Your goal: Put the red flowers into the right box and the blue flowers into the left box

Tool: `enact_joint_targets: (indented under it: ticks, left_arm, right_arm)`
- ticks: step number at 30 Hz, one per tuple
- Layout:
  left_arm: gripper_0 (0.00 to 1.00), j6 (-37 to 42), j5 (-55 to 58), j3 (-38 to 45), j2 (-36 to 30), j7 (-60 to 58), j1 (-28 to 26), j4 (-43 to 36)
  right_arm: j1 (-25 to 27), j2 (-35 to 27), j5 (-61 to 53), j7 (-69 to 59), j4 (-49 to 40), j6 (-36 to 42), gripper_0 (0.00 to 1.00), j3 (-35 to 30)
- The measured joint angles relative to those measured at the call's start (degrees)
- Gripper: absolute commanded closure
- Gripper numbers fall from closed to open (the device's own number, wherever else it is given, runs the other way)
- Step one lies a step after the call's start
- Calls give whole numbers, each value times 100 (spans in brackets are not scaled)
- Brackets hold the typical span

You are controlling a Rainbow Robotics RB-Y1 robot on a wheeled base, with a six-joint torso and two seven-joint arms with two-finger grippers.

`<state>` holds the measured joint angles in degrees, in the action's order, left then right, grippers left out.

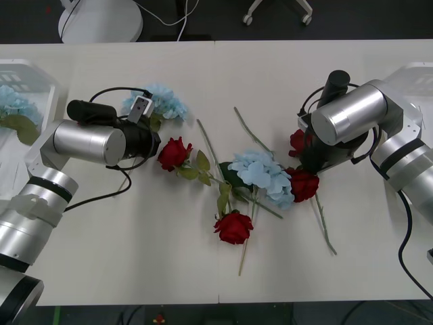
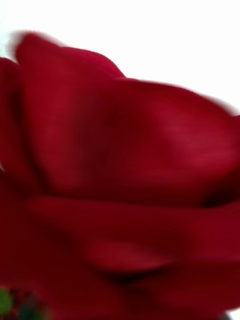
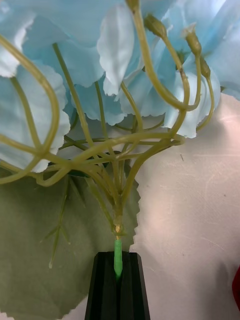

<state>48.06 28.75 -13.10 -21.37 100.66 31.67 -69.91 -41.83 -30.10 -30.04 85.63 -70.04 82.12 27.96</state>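
Note:
My left gripper (image 3: 118, 257) is shut on the thin green stem of a blue flower (image 3: 100, 65). In the front view that gripper (image 1: 150, 122) sits at the table's left, with the pale blue head (image 1: 159, 101) just beyond it. My right gripper (image 1: 312, 154) is low over two red flowers (image 1: 298, 141) (image 1: 302, 184) at the right, and one deep-red bloom (image 2: 120, 175) is pressed close to the right wrist camera. Two more red flowers (image 1: 174, 153) (image 1: 234, 227) and a blue flower (image 1: 264, 175) lie mid-table. The left box (image 1: 30, 71) holds another blue flower (image 1: 13, 107). The right box (image 1: 421, 73) is at the far right.
Long green stems and leaves (image 1: 210, 145) cross one another in the middle of the table. Chair bases (image 1: 101, 20) stand on the dark floor past the table's far edge.

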Motion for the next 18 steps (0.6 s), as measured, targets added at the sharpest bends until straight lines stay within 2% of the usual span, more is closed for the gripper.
enact_joint_targets:
  ticks: [3,5,11,18]
  left_arm:
    - [100,105,45,234,0,-156,0,-180]
    - [100,452,78,531,-1,-264,-2,-459]
    - [100,1356,215,1780,-38,-332,-30,-1394]
    - [100,1889,260,3130,-314,-332,-75,-1794]
  right_arm:
    - [0,0,17,-1,0,0,100,0]
    - [0,0,31,-1,0,0,100,0]
    - [2,0,77,-6,-8,-19,100,1]
    - [-5,-2,23,-93,-10,-107,100,-87]
